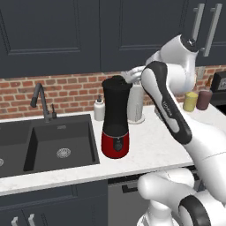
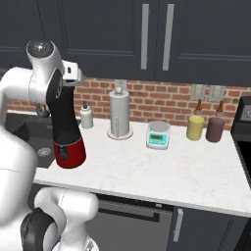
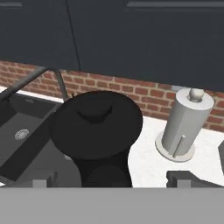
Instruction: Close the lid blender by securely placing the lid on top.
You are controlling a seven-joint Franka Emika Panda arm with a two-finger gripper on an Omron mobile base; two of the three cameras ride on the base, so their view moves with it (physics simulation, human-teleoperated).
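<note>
Lid (image 3: 97, 130) sits on blender (image 1: 115, 119), frame centre. Fingers (image 3: 111, 180) fully apart, holding nothing. Judgement: retreat straight up w/o nudging lid; seating looks flush.

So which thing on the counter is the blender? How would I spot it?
Find the dark sink set into the white counter. Just to its right, near the counter's front, stands the blender: a tall black jar on a shiny red base, with a round black lid on top. The soap bottle and paper-towel roll behind it are white.
</note>
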